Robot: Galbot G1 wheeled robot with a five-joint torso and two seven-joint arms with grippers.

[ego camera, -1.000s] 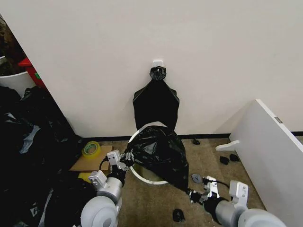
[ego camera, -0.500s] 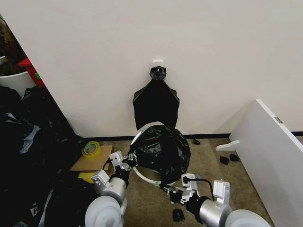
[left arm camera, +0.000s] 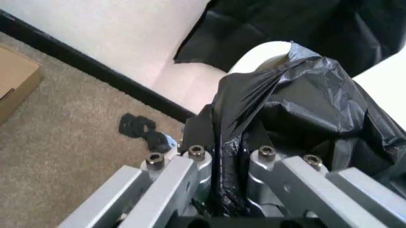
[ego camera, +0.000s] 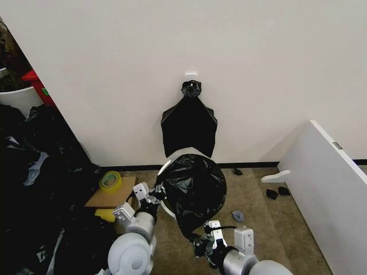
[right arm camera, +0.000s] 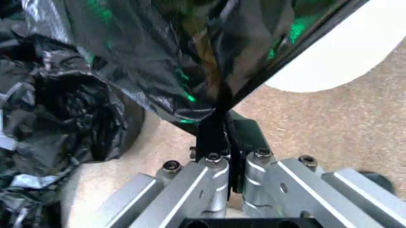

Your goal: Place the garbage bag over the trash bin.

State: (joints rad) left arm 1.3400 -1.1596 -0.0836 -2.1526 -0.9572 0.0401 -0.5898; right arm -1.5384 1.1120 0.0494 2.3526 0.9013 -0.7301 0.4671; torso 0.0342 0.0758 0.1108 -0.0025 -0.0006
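Observation:
The glossy black garbage bag (ego camera: 194,184) is stretched in a dome over the trash bin (ego camera: 171,160), a white bucket standing by the wall. Only slivers of the bucket's rim show past the plastic. My left gripper (ego camera: 157,193) is at the bin's left side, shut on the bag's edge; up close the plastic runs between its fingers (left arm camera: 228,142). My right gripper (ego camera: 199,243) is low in front of the bin, shut on the bag's lower edge (right arm camera: 222,128), with the white bin wall (right arm camera: 343,57) just beyond it.
A flat black bundle (ego camera: 189,129) hangs from a wall hook behind the bin. A tape roll (ego camera: 110,180) lies on cardboard (ego camera: 106,197) to the left, beside a heap of black plastic (ego camera: 34,172). A white board (ego camera: 332,183) leans at the right; small black scraps (ego camera: 278,193) lie on the carpet.
My right gripper has swung left, from the right of the bin to its front, dragging the bag's edge with it. The bag now bulges higher over the bin. The left gripper has barely moved.

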